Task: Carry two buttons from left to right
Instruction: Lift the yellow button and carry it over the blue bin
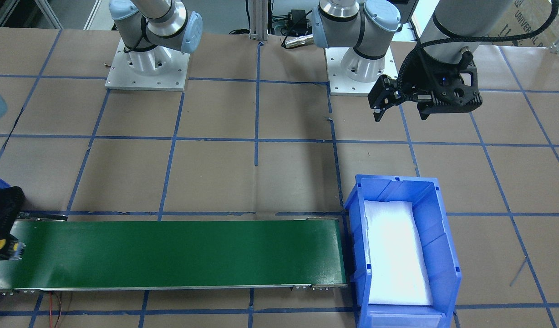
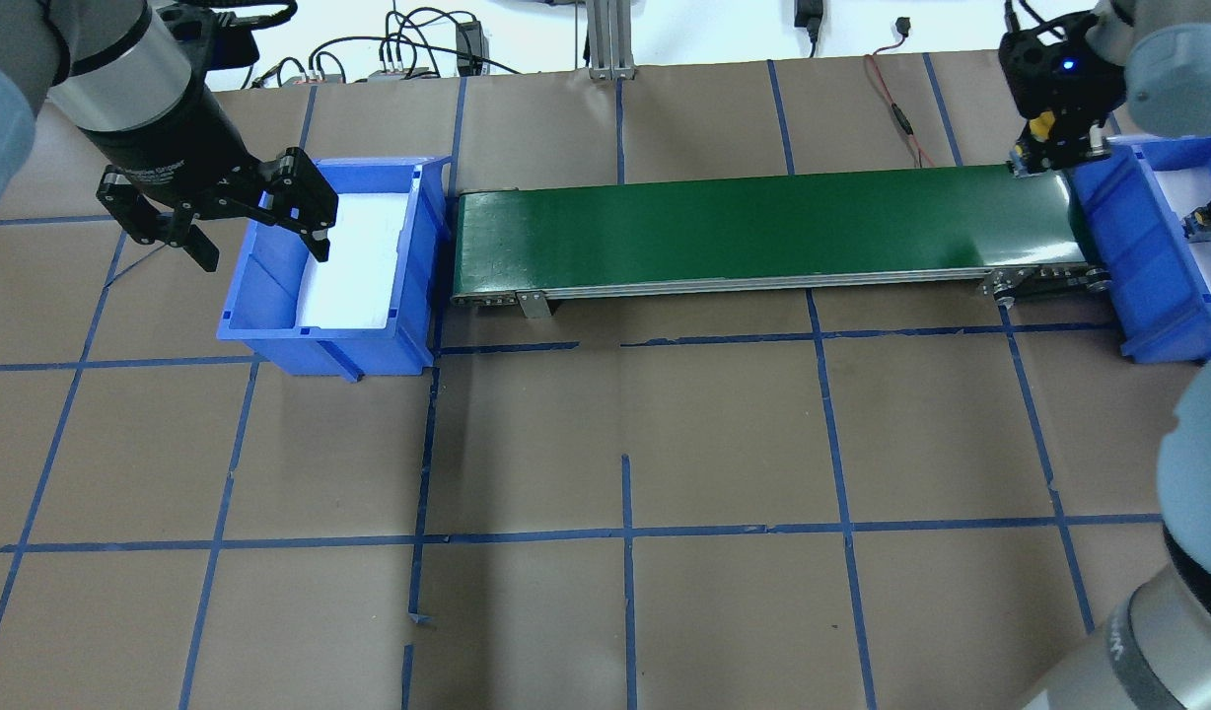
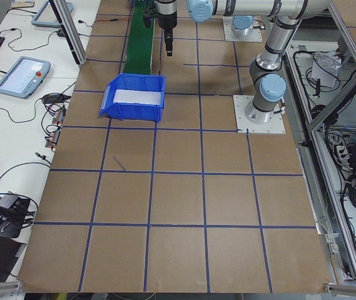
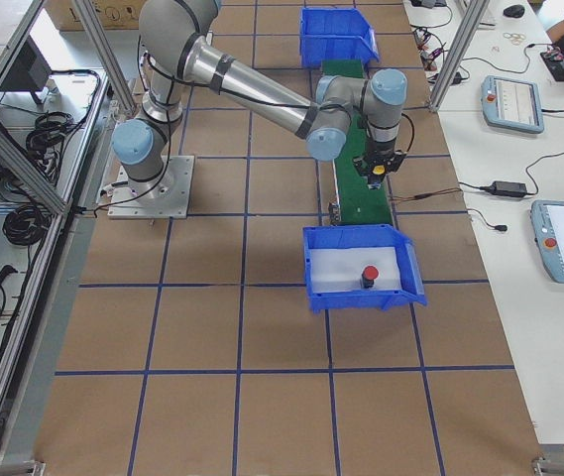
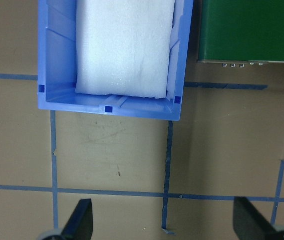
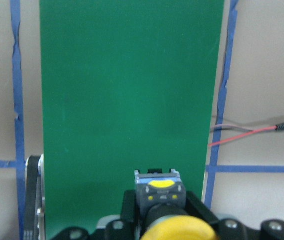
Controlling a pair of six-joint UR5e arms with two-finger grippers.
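1. Table [image 2: 625, 444]: brown paper w/ blue tape grid.
2. L gripper [image 2: 258, 237]: raised over the table on the near side of L bin [image 2: 320, 347]. Jaws wide apart, holding nothing. In the L wrist view both fingertips [image 5: 82, 220] sit over bare paper.
3. L bin: blue, just beside the left end of belt [image 2: 763, 222]. White foam pad [image 5: 124, 45] on its floor.
4. Belt: green, runs left–right betw. the two bins.
5. R bin [image 2: 1123, 227]: blue, just beside the belt's right end. White foam inside as well.
6. Red button [image 4: 369, 275]: in R bin, on the foam, in the bin's far half. Apart from R gripper.
7. R gripper [image 2: 1051, 153]: over the belt's right end, near R bin's far-left corner. Jaws closed on yellow button [image 6: 159, 192], w/ cap toward the wrist and base toward the belt. The base is clear of the belt.
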